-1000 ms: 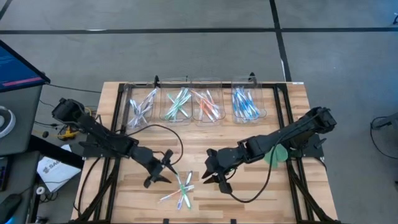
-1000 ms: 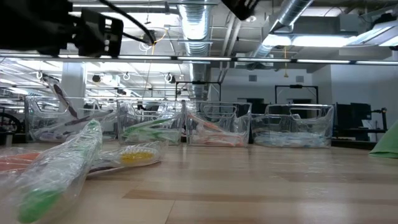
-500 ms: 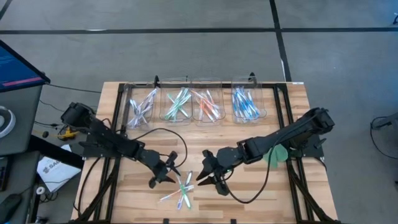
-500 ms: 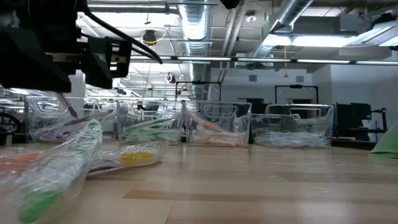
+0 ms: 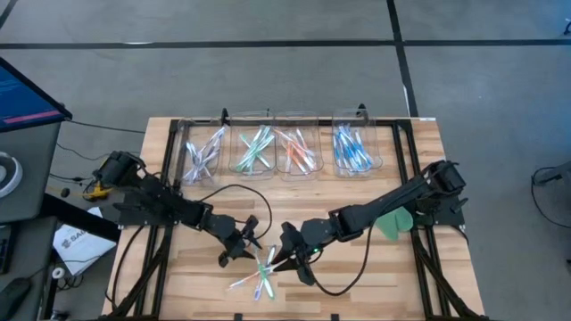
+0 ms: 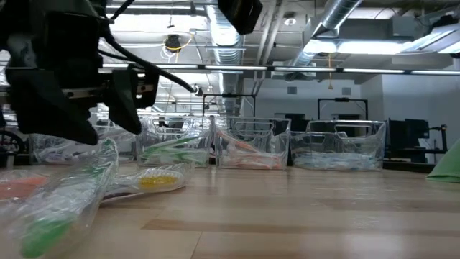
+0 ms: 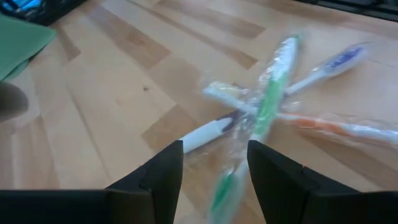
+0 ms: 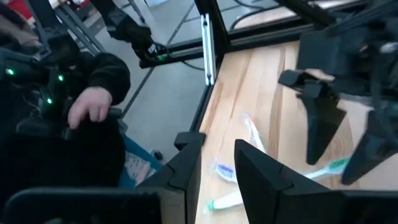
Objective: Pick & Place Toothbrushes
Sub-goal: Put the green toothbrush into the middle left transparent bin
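Several wrapped toothbrushes [image 5: 260, 273] lie crossed in a small pile on the wooden table near its front edge; a green one [image 7: 268, 102] lies on top of a white one [image 7: 208, 132]. My left gripper [image 5: 241, 249] hangs open just left of the pile. Its fingers [image 7: 163, 169] stand either side of the green brush's near end; I cannot tell if they touch it. My right gripper [image 5: 287, 256] hangs right of the pile, its fingers [image 8: 188, 167] open by a narrow gap with nothing between them.
Four clear bins [image 5: 254, 152] with sorted toothbrushes stand in a row at the far edge. A flat green leaf-shaped piece [image 5: 397, 221] lies under the right arm. Black frame rails [image 5: 161, 178] run along both table sides. A person's hand [image 8: 90, 106] shows beyond the table's front edge.
My left gripper has sunk and moved right toward the pile. My right gripper has moved toward the table's left edge, closing in on the pile from the other side. The toothbrushes have not moved.
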### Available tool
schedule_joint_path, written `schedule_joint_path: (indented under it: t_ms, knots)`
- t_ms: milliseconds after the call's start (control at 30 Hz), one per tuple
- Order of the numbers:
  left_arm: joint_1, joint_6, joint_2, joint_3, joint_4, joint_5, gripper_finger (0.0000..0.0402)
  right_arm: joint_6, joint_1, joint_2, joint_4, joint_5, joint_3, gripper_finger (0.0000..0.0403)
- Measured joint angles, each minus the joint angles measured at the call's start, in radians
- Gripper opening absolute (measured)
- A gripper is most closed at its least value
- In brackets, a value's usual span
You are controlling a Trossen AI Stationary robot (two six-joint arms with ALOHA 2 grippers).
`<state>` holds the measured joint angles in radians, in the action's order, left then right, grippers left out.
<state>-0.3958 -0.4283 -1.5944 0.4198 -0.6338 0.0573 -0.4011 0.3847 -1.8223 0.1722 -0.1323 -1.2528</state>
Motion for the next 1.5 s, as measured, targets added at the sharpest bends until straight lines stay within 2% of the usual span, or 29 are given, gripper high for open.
schedule_joint_path:
  t_ms: [133, 267, 800, 1033, 1233, 1500]
  knots:
    - [0.016, 0.021, 0.0, 0.0, 0.001, 0.011, 0.0166, 0.004, 0.0, -0.001, 0.012, 0.0, 0.001, 0.0091]
    - [0.022, 0.021, -0.008, 0.0, 0.001, 0.086, 0.0157, 0.008, 0.001, 0.003, 0.035, -0.001, 0.001, 0.0091]
    - [0.042, 0.015, -0.112, 0.002, -0.025, 0.085, 0.0131, 0.008, -0.001, 0.003, 0.049, -0.001, 0.001, 0.0091]
    - [0.042, 0.015, -0.15, 0.003, -0.039, 0.094, 0.0081, 0.008, -0.001, 0.003, 0.048, -0.001, 0.001, 0.0091]
    - [0.041, 0.014, -0.142, 0.003, -0.031, 0.088, 0.0013, 0.008, -0.001, 0.003, 0.046, -0.001, 0.001, 0.0091]
    - [0.04, 0.05, -0.082, 0.001, 0.038, 0.032, 0.0001, 0.008, 0.001, 0.003, 0.039, -0.001, 0.0, 0.0091]
